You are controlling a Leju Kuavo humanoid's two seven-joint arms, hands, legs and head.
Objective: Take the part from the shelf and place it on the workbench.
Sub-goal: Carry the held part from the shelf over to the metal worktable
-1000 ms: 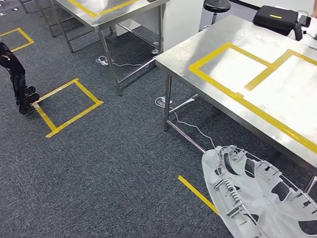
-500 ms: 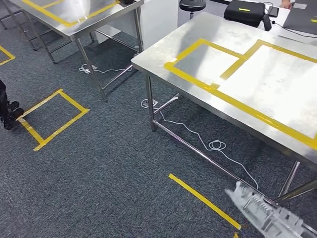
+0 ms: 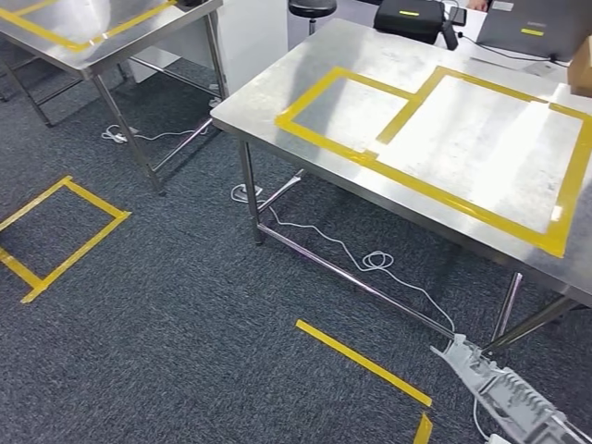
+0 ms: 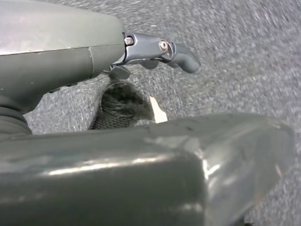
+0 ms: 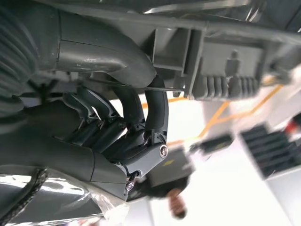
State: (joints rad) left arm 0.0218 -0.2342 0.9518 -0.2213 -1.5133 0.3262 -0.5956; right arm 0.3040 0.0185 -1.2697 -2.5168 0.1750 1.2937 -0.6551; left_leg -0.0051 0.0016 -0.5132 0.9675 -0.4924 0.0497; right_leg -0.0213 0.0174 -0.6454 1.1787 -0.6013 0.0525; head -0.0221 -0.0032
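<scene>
The part point(image 3: 508, 396) is a light grey ribbed plastic moulding; one end of it pokes in at the bottom right corner of the head view, low beside the workbench's legs. The workbench point(image 3: 328, 102) is a steel table marked with yellow tape rectangles, ahead and to the right. In the right wrist view my right hand point(image 5: 120, 136) grips the part point(image 5: 216, 61), dark fingers point(image 5: 156, 108) hooked over its edge. My left hand point(image 4: 106, 146) hangs above the grey carpet with a finger point(image 4: 163, 49) stretched out and nothing in it.
A second steel table point(image 3: 91, 42) stands at the far left. Yellow tape marks a square point(image 3: 67, 231) and a strip point(image 3: 363, 363) on the carpet. White cables point(image 3: 376, 261) lie under the workbench. A black bag point(image 3: 408, 18) and a cardboard box point(image 3: 581, 65) sit at its far side.
The camera has moved, so the whole scene has slid left and the workbench takes up more of the picture. The part has dropped from a broad view to a sliver at the bottom right.
</scene>
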